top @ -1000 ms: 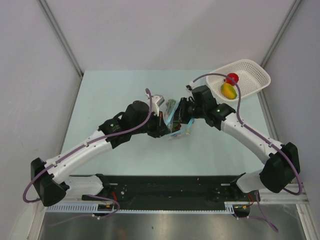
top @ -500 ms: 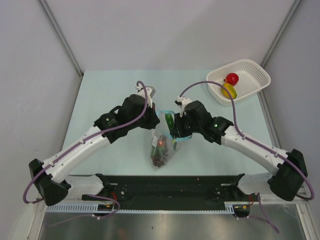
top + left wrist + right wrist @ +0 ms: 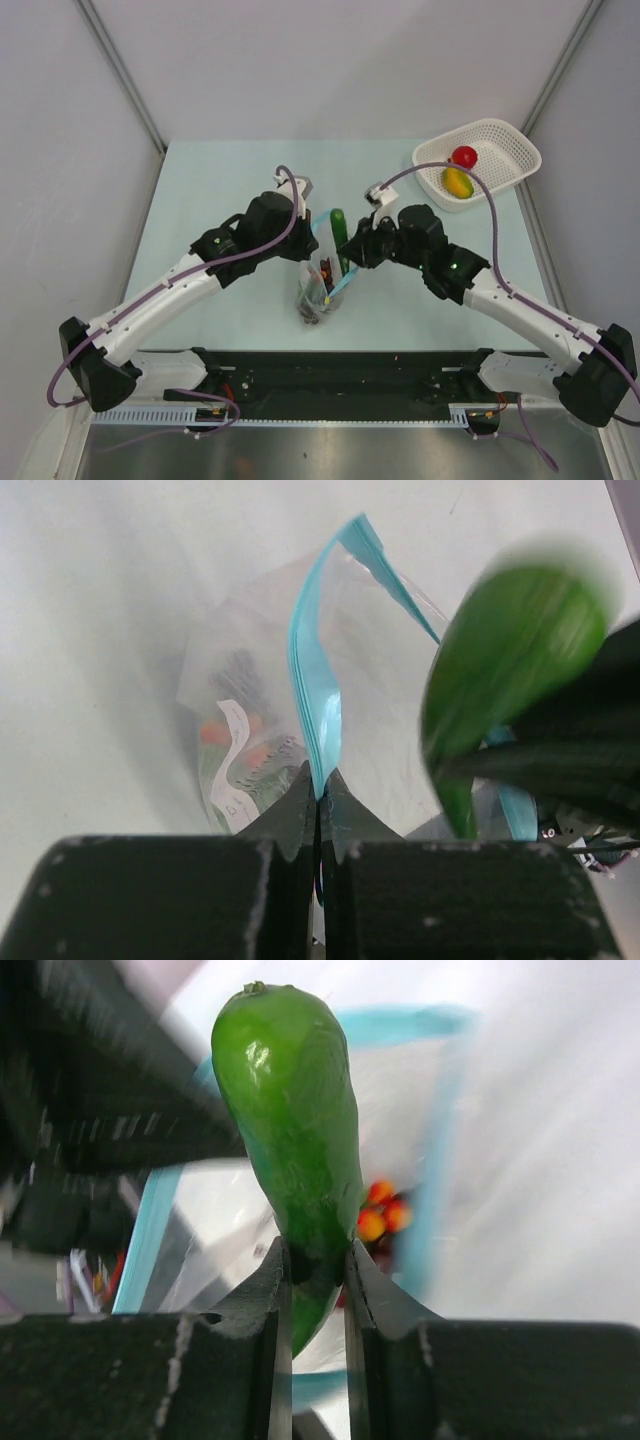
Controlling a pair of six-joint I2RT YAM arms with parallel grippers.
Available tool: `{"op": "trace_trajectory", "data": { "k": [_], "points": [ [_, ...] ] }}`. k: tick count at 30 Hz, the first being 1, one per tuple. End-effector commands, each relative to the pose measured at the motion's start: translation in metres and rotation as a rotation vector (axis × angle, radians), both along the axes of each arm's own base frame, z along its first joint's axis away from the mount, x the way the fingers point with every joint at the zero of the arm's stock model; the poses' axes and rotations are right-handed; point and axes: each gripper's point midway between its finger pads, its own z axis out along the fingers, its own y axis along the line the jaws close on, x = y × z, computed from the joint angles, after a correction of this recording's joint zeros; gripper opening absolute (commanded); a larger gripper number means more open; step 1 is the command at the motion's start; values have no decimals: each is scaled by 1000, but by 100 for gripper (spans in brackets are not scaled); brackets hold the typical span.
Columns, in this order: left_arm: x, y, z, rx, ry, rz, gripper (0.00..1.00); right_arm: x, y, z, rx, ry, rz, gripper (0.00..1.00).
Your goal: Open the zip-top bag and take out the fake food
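Green fake food (image 3: pixel 290 1110) is out of the zip-top bag (image 3: pixel 318 292) now, pinched in the right hand (image 3: pixel 318 1260) just above its mouth. Left hand (image 3: pixel 320 792) still pinches the zip strip (image 3: pixel 310 680), bag hanging mid table (image 3: pixel 200 180). Looks like more left inside.

green fake food (image 3: pixel 510 650): smeared in your left wrist view; lower end hidden between the right gripper (image 3: pixel 317 1256) fingers.
zip-top bag (image 3: pixel 308 285) contents: too small for you to name from above.
label (image 3: pixel 236 765): print unreadable.
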Motion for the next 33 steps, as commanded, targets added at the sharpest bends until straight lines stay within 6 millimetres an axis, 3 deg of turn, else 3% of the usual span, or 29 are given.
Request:
{"op": "trace_trajectory", "data": {
  "k": [1, 2, 4, 5, 6, 8, 9, 11, 12, 13, 14, 16, 17, 19, 20, 21, 23, 24, 28, 30, 32, 33],
  "points": [
    [0, 0, 5, -21, -36, -21, 0, 53, -40, 81, 259, -129, -304, 0],
    [-1, 0, 2, -21, -29, -26, 0, 72, -61, 94, 286, -180, -408, 0],
    [-3, -3, -2, -32, -17, -41, 0, 91, -92, 106, 317, -207, -561, 0],
    [-4, -5, -4, -34, -12, -49, 0, 113, -129, 106, 310, -223, -718, 0],
    [-5, -9, -4, -46, -8, -65, 0, 124, -148, 107, 318, -218, -793, 0],
    [-9, -15, -2, -70, -4, -102, 0, 151, -182, 88, 301, -170, -906, 0],
    [-11, -20, 1, -87, -6, -125, 0, 166, -219, 84, 289, -166, -1000, 0],
    [-11, -24, 4, -96, -19, -153, 0, 188, -244, 58, 240, -125, -1052, 0],
    [-11, -26, 6, -102, -23, -165, 0, 199, -275, 52, 225, -120, -1118, 0],
    [-13, -29, 8, -111, -27, -188, 0, 206, -286, 44, 211, -104, -1134, 0],
    [-12, -31, 10, -114, -29, -199, 0, 218, -296, 23, 178, -64, -1145, 0],
    [-15, -38, 9, -117, -21, -237, 0, 230, -335, 13, 161, -55, -1224, 0],
    [-14, -40, 11, -120, -23, -246, 0, 241, -343, -6, 149, -21, -1226, 0],
    [-15, -43, 10, -112, -12, -271, 0, 254, -365, -12, 165, 0, -1256, 1],
    [-15, -44, 14, -113, -18, -279, 0, 261, -370, -33, 143, 46, -1266, 2],
    [-14, -45, 15, -110, -20, -284, 0, 266, -377, -42, 133, 68, -1277, 4],
    [-15, -45, 14, -99, -17, -294, 0, 276, -388, -48, 133, 92, -1293, 7],
    [-14, -45, 14, -96, -18, -294, 0, 282, -391, -68, 118, 138, -1296, 8],
    [-15, -47, 10, -91, -5, -304, 0, 298, -390, -81, 117, 186, -1263, 27],
    [-14, -47, 12, -90, -9, -300, 0, 305, -388, -78, 129, 189, -1242, 33],
    [-13, -47, 15, -96, -16, -301, 0, 305, -384, -78, 135, 206, -1222, 50],
    [-13, -47, 15, -95, -15, -298, 0, 308, -384, -70, 136, 200, -1222, 63]
  ]
}}
